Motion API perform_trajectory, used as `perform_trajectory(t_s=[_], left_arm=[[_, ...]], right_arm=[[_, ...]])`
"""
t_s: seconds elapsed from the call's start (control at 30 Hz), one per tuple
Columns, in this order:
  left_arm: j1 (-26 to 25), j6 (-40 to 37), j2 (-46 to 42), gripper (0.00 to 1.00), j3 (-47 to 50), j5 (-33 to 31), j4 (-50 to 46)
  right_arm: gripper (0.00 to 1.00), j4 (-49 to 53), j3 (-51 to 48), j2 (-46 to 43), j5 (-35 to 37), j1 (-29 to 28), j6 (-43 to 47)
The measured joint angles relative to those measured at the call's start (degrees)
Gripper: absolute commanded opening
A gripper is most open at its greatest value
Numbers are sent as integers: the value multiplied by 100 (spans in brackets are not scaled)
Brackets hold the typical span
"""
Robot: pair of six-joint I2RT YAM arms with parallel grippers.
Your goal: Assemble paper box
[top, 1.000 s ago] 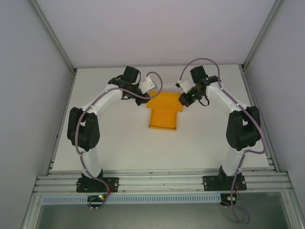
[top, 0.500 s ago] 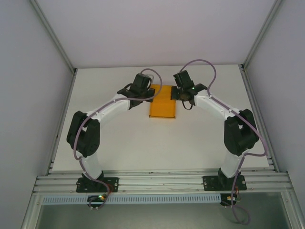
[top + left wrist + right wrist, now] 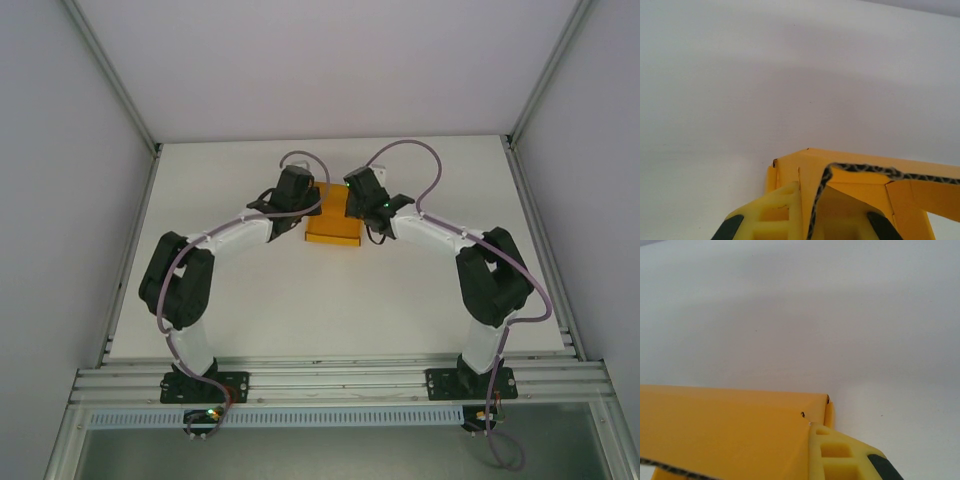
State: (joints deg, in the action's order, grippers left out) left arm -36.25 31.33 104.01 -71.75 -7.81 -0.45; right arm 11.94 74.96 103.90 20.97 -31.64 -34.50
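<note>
The left gripper (image 3: 303, 200) is squeezed shut on the left side of the paper box (image 3: 333, 228), which sits far back in the middle of the table (image 3: 400, 290), and the right gripper (image 3: 362, 203) is squeezed shut on its right side. I think both should fold together, slowly, so the thin card bends on its lines and does not rip. From above, the black wrists hide the pinch, but the left wrist camera shows the card's edge caught between yellow fingers (image 3: 771, 215).
</note>
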Motion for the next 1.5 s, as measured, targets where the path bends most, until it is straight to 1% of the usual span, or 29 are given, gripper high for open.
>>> perform_trajectory(t_s=[0.1, 0.2, 0.3, 0.4, 0.53, 0.7, 0.77, 0.83, 0.9, 1.03, 1.07, 1.1, 1.2, 1.27, 1.37, 1.5], left_arm=[[-26, 15, -55, 0, 166, -13, 195], [-129, -85, -227, 0, 529, -79, 516], [-247, -214, -424, 1, 918, -153, 822], [-328, -313, -627, 5, 1320, -197, 1152], [-407, -435, -907, 5, 1969, -223, 1705], [-525, -507, -1043, 3, 2450, -208, 2186], [-566, -529, -1084, 4, 2562, -210, 2286], [-601, -553, -1161, 12, 2702, -214, 2343], [-656, -599, -1272, 25, 2879, -201, 2280], [-782, -621, -1604, 33, 3163, -181, 1893], [-798, -619, -1700, 38, 3191, -184, 1784], [-813, -656, -1856, 43, 3202, -181, 1606], [-883, -704, -2358, 65, 3211, -164, 1158], [-953, -741, -2763, 84, 3211, -153, 839], [-1025, -769, -3353, 100, 3145, -142, 212], [-951, -658, -3729, 100, 2752, -221, -699]], right_arm=[[1, -267, -251, -76, 201, -81, -4], [1, -675, -660, -247, 361, -153, 33], [0, -1073, -1054, -417, 501, -221, 181], [0, -1499, -1456, -568, 739, -361, 398], [0, -2236, -2124, -785, 1060, -638, 743], [0, -3064, -2782, -957, 1189, -776, 1034], [0, -3272, -2953, -1008, 1215, -815, 1139], [0, -3501, -3121, -1032, 1298, -892, 1294], [0, -3762, -3283, -1034, 1368, -1021, 1480], [0, -4155, -3532, -1032, 1506, -1309, 1799], [0, -4229, -3580, -1032, 1539, -1355, 1851], [0, -4308, -3628, -1032, 1572, -1394, 1919], [0, -4507, -3744, -1027, 1598, -1471, 2052], [0, -4631, -3812, -1012, 1635, -1521, 2138], [0, -4758, -3873, -988, 1707, -1582, 2249], [0, -5069, -4035, -951, 1746, -1628, 2409]])
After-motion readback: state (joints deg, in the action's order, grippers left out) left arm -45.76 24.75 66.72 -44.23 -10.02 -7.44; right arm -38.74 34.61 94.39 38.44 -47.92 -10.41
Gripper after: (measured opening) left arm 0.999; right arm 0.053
